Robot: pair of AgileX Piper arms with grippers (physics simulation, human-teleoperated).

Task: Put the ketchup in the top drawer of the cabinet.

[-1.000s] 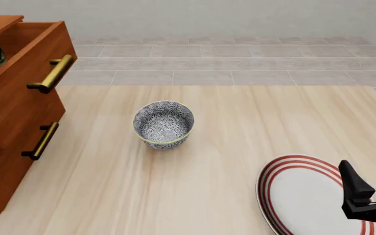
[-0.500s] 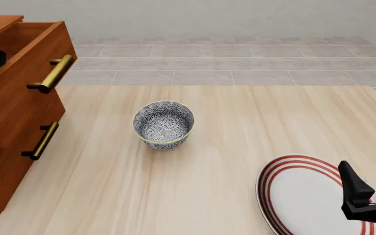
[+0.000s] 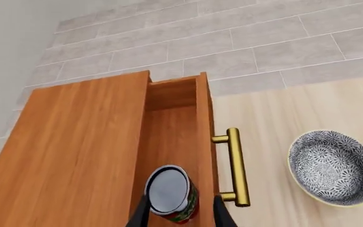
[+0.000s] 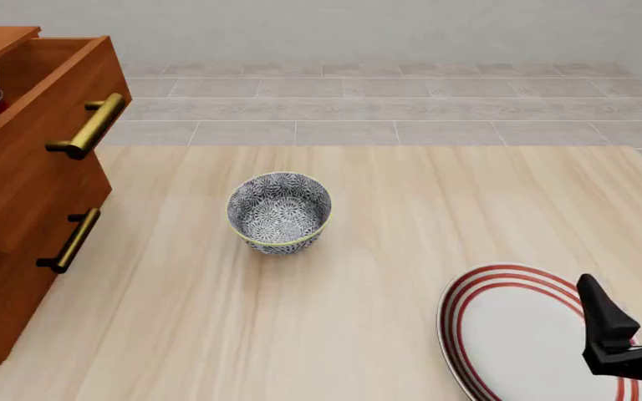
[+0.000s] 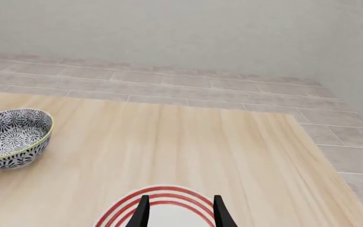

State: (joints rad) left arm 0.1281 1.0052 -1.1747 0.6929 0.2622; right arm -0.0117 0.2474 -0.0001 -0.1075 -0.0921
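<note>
Left gripper (image 3: 180,215): fingers spread, one on either side of the ketchup (image 3: 171,193); whether the pads touch the can cannot be told from the wrist view. The can stands upright, dark glossy top facing the camera, directly ahead of the fingertips and inside the pulled-out top drawer (image 3: 176,142) of the cabinet (image 3: 81,151). The drawer's brass handle (image 3: 236,166) lies just beside the can, on the bowl's side. The grey patterned bowl (image 4: 280,211) sits on the table (image 4: 410,209), well apart from this gripper. Right gripper (image 5: 179,211): fingers parted, nothing between them, poised over the far rim of the red-striped plate (image 4: 511,334); the bowl lies well ahead and to its left.
</note>
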